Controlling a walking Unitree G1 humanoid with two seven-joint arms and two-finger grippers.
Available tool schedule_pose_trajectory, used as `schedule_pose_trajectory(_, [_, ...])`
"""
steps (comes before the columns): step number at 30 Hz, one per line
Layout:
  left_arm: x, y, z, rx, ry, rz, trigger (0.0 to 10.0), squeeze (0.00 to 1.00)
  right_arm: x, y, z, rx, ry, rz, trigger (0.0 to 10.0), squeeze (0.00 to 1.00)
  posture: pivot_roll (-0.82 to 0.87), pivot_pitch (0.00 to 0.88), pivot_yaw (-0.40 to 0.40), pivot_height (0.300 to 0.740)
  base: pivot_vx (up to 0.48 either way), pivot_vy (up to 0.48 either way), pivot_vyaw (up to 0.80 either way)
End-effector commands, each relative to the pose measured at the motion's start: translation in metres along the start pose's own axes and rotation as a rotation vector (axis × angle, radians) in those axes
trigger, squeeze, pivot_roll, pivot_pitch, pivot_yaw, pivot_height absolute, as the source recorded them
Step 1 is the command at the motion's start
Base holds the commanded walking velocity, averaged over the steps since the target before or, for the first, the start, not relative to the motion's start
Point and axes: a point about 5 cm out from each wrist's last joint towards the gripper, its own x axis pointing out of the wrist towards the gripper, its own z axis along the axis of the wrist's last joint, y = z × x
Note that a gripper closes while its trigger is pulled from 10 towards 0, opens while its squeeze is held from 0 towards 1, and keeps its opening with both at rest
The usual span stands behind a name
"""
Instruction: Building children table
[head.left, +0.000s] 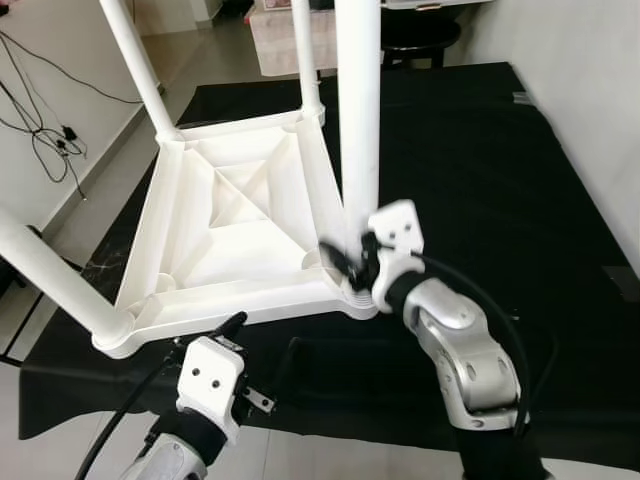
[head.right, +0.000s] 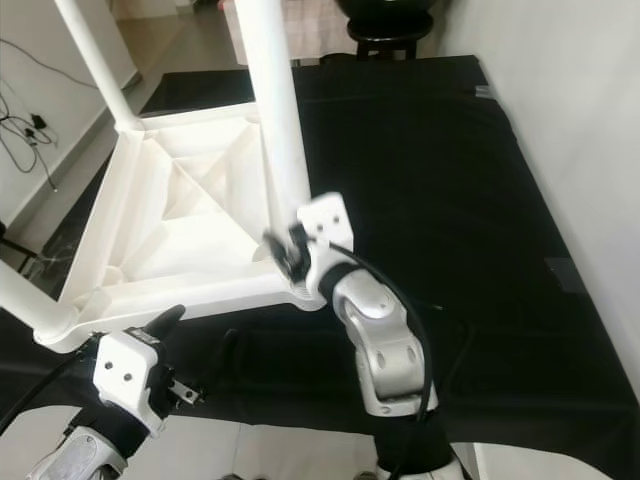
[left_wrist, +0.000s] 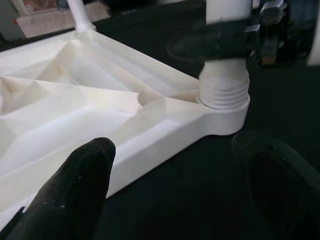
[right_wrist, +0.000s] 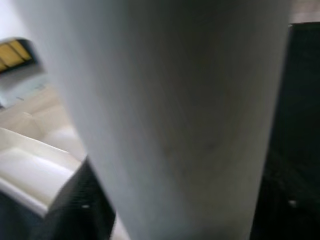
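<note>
Tabletop of white moulded plastic (head.left: 230, 215) lies upside down on a black cloth (head.left: 500, 190) spread over a table, its ribbed underside facing up. White round plastic legs stand in all four corners; the near right leg (head.left: 358, 120) sits in its threaded corner socket (left_wrist: 224, 95). The right gripper (head.left: 345, 262) clasps this leg just above the socket, black fingers (left_wrist: 215, 42) closed around it. The left gripper (head.left: 238, 322) hovers near the tabletop's front edge, its fingers (left_wrist: 75, 185) spread wide, holding nothing. Black cables (head.left: 40, 130) trail along the wall on the left.
</note>
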Motion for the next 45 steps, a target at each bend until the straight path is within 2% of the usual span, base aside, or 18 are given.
schedule_pose_trajectory(1, [0.000,-0.001,-0.005,-0.011,-0.001,-0.009,10.0,0.00,0.003,0.009,0.026,0.039,-0.113,0.319,10.0,1.00,-0.06,0.153,0.077,0.740,0.000,0.000,0.00])
schedule_pose_trajectory(2, [0.001,-0.002,-0.005,-0.014,-0.003,-0.012,10.0,0.00,0.002,0.009,0.031,0.051,-0.128,0.412,10.0,1.00,-0.06,0.153,0.077,0.740,0.000,0.000,0.00])
schedule_pose_trajectory(4, [0.003,-0.002,-0.007,-0.013,-0.012,-0.015,10.0,0.00,-0.003,0.008,0.036,-0.020,-0.122,0.555,10.0,1.00,-0.06,0.152,0.076,0.740,0.000,0.000,0.00])
schedule_pose_trajectory(9, [0.004,-0.002,-0.008,-0.016,-0.019,-0.019,10.0,0.00,-0.006,0.008,0.036,-0.112,-0.095,0.681,10.0,1.00,-0.06,0.146,0.074,0.740,0.000,0.000,0.00])
schedule_pose_trajectory(10, [0.004,-0.002,-0.008,-0.016,-0.021,-0.020,10.0,0.00,-0.004,0.006,0.035,-0.123,-0.079,0.734,10.0,0.00,-0.05,0.146,0.072,0.740,0.000,0.000,0.00])
schedule_pose_trajectory(15, [0.006,-0.002,-0.010,-0.014,-0.031,-0.019,10.0,0.00,0.011,-0.007,0.040,-0.123,-0.069,0.795,10.0,0.00,-0.04,0.139,0.067,0.740,0.000,0.000,0.00])
schedule_pose_trajectory(16, [0.006,-0.002,-0.010,-0.013,-0.034,-0.017,10.0,0.00,0.014,-0.010,0.042,-0.110,-0.069,0.820,5.8,0.00,-0.04,0.138,0.067,0.740,0.000,0.000,0.00])
schedule_pose_trajectory(18, [0.006,-0.002,-0.011,-0.012,-0.037,-0.017,10.0,0.00,0.016,-0.012,0.043,-0.098,-0.069,0.849,5.8,0.00,-0.04,0.138,0.067,0.740,0.000,0.000,0.00])
schedule_pose_trajectory(19, [0.006,-0.002,-0.011,-0.013,-0.039,-0.017,10.0,0.00,0.016,-0.015,0.043,-0.093,-0.060,0.881,0.0,0.00,-0.03,0.138,0.065,0.740,0.000,0.000,0.00])
schedule_pose_trajectory(22, [0.006,-0.003,-0.011,-0.014,-0.043,-0.020,10.0,0.00,0.017,-0.021,0.043,-0.089,-0.043,0.931,0.0,0.00,-0.02,0.140,0.063,0.740,0.000,0.000,0.00])
schedule_pose_trajectory(27, [0.005,-0.004,-0.011,-0.013,-0.046,-0.021,10.0,0.00,0.020,-0.026,0.041,-0.098,-0.041,0.912,0.0,0.00,0.00,0.143,0.065,0.740,0.000,0.000,0.00])
schedule_pose_trajectory(33, [0.003,-0.004,-0.010,-0.012,-0.049,-0.018,10.0,0.00,0.004,-0.036,0.014,-0.144,0.015,0.720,0.0,0.00,-0.01,0.155,0.063,0.740,0.000,0.000,0.00])
schedule_pose_trajectory(34, [0.003,-0.004,-0.010,-0.012,-0.050,-0.017,10.0,0.00,0.001,-0.034,0.007,-0.096,0.028,0.627,0.0,0.00,-0.02,0.157,0.061,0.740,0.000,0.000,0.00])
schedule_pose_trajectory(36, [0.002,-0.004,-0.010,-0.012,-0.051,-0.017,10.0,0.00,-0.002,-0.033,0.003,-0.057,0.039,0.559,0.0,0.00,-0.02,0.157,0.060,0.740,0.000,0.000,0.00])
schedule_pose_trajectory(38, [0.001,-0.003,-0.009,-0.011,-0.052,-0.017,10.0,0.00,-0.007,-0.025,-0.015,0.020,0.083,0.328,0.0,0.00,-0.02,0.161,0.061,0.740,0.000,0.000,0.00])
schedule_pose_trajectory(40, [0.000,-0.002,-0.009,-0.009,-0.051,-0.017,10.0,0.00,-0.021,-0.013,-0.040,0.045,0.188,-0.024,0.0,0.00,-0.04,0.173,0.071,0.740,0.000,0.000,0.00])
schedule_pose_trajectory(41, [0.000,-0.001,-0.009,-0.008,-0.050,-0.017,10.0,0.00,-0.027,-0.008,-0.044,0.042,0.206,-0.101,0.0,0.00,-0.05,0.169,0.072,0.740,0.000,0.000,0.00])
schedule_pose_trajectory(45, [0.001,-0.001,-0.010,-0.010,-0.049,-0.021,10.0,0.00,-0.024,-0.014,-0.042,0.003,0.208,-0.157,0.0,0.00,-0.06,0.156,0.075,0.740,0.000,0.000,0.00])
